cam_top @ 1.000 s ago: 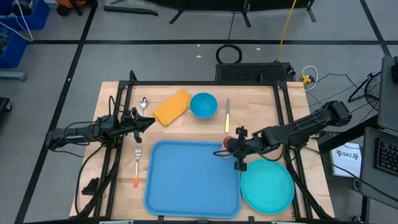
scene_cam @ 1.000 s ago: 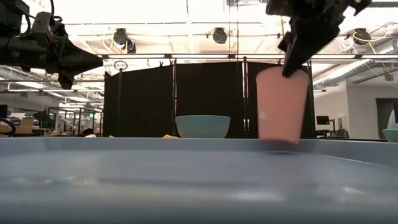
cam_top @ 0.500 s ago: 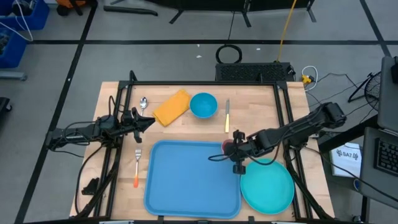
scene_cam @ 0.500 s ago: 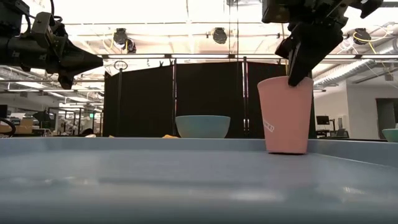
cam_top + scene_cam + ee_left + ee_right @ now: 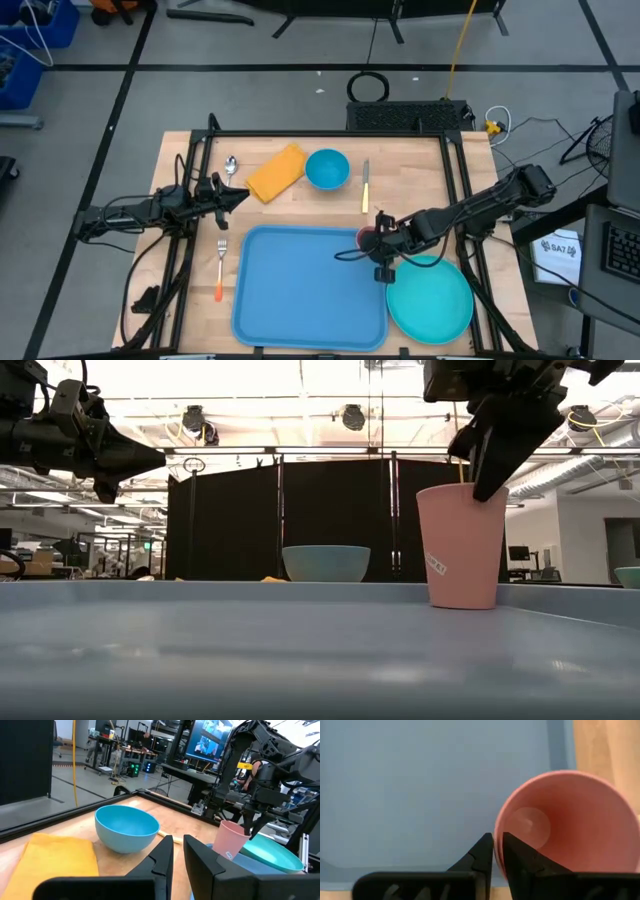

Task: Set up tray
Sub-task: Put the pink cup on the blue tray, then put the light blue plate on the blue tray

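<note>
The tray lies flat on the near half of the desk, right side up, its long axis running across the desk from left to right and its rim parallel to the desk edges. In its far right corner stands a pink cup, upright with its mouth up.

The right gripper reaches over that corner from the right. In the right wrist view its fingers stand nearly together with only a thin slit between them, at the cup's rim; the low view shows one dark finger reaching down at the rim. Whether they pinch the cup wall cannot be told.

Just off the tray's right edge lies a round teal plate, partly under the right arm. A fork with an orange handle lies left of the tray.

Beyond the tray sit a blue bowl, a knife to its right, a yellow napkin to its left and a spoon farther left.

The left gripper waits above the desk's left side, its fingers close together and holding nothing.
</note>
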Controlling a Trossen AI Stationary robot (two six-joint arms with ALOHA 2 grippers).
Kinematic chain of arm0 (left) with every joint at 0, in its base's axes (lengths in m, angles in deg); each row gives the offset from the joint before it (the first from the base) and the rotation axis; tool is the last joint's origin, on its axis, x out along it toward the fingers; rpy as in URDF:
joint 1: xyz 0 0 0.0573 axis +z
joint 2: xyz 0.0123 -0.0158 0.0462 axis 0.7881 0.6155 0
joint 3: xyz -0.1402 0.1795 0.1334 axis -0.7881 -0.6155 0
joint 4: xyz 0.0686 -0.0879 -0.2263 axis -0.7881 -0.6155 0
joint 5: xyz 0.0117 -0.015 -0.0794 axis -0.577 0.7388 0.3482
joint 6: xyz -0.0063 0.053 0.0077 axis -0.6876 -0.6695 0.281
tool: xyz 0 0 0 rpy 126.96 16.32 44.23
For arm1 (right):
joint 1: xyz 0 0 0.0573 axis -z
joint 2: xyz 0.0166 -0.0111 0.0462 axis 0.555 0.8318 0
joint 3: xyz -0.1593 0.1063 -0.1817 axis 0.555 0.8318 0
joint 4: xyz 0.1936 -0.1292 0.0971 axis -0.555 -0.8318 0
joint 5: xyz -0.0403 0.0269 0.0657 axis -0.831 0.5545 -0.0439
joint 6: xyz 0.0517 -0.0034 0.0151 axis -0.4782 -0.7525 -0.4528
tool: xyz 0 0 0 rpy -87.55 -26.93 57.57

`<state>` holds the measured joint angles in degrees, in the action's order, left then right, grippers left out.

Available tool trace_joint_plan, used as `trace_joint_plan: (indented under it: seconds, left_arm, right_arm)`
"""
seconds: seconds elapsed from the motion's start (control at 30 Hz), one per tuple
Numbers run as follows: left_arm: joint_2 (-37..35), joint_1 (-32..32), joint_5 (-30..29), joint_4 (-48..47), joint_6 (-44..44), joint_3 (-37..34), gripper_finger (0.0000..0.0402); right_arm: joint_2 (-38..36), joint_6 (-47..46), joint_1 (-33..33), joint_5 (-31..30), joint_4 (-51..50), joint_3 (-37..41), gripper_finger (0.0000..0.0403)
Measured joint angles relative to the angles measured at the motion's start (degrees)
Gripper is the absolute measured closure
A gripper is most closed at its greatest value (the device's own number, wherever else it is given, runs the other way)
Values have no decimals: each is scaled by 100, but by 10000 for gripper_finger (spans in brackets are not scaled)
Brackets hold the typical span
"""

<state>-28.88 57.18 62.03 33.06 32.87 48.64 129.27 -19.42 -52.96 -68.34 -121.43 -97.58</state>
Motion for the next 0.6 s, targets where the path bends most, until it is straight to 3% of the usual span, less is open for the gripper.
trace_joint_plan:
  seconds: [0.4,0.6]
  left_arm:
    - [1,0,7,0,-31,0,355]
    - [0,0,13,0,-31,0,355]
  right_arm:
    - [-11,51,0,77,290,0,306]
    - [-213,182,3,-263,293,0,277]
